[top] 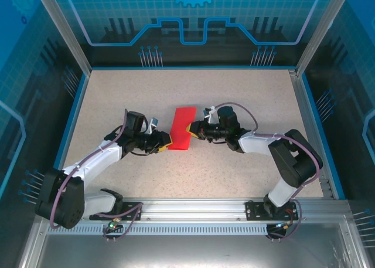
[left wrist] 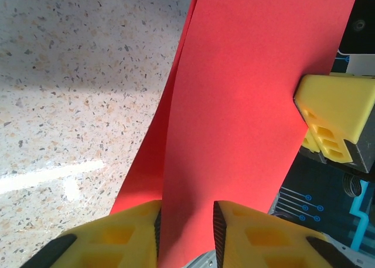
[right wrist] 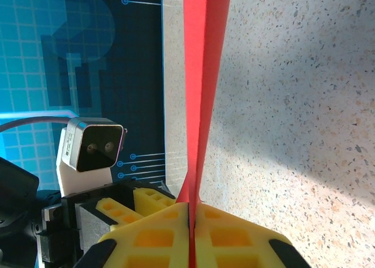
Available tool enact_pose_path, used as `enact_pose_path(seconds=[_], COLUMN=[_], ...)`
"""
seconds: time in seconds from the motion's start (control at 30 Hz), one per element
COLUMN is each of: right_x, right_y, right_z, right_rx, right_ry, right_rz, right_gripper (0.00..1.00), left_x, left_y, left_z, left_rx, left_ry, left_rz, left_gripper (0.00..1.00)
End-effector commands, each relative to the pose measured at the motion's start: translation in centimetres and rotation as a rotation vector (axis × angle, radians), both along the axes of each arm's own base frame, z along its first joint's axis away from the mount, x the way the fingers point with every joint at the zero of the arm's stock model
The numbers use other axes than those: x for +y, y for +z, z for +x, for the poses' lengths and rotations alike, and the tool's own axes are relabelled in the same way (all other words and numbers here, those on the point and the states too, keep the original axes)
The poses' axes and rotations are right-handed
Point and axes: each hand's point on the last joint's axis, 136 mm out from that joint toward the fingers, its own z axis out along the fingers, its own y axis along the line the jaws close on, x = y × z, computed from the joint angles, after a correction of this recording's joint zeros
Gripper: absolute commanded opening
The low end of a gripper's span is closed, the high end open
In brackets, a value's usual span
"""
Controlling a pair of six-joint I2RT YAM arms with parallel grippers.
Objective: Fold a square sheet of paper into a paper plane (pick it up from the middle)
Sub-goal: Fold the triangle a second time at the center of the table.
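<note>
Yellow-fingered right claw (right wrist: 191, 214) pinches the thin, bright red folded sheet of paper (right wrist: 202, 74); left claw (left wrist: 186, 215) straddles it, part-spread.

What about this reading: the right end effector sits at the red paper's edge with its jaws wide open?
The jaws are misread. The right end effector is at the red paper's edge, but it is shut on that edge, not wide open. The right wrist view shows its yellow fingers pressed together on the paper.

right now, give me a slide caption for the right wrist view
Right hand shut on the folded red paper sheet, seen edge-on above the speckled table.
</note>
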Motion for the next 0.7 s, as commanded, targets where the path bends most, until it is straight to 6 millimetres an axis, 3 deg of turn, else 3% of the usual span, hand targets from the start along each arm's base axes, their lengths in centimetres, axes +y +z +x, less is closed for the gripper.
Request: enact_pose_path(seconds=[0.0, 0.43, 0.67], right_x=[-0.4, -0.2, -0.4], right_y=[-0.6, -3.5, -6.0], right_z=[-0.3, -0.4, -0.8], right_rx=[-0.003, 0.031, 0.071], right_ry=[0.017, 0.052, 0.080], right_rz=[-0.019, -0.083, -0.146], right_gripper=[0.08, 0.12, 0.15], left_x=[0.2, 0.4, -0.1], left_y=[1.9, 1.2, -0.6], left_z=[1.2, 0.5, 0.1], left_rx=[-0.053, -0.033, 0.008], left_ry=[0.022, 0.008, -0.009], left_rz=[-0.012, 0.000, 0.009], left_gripper=[0.26, 0.06, 0.05])
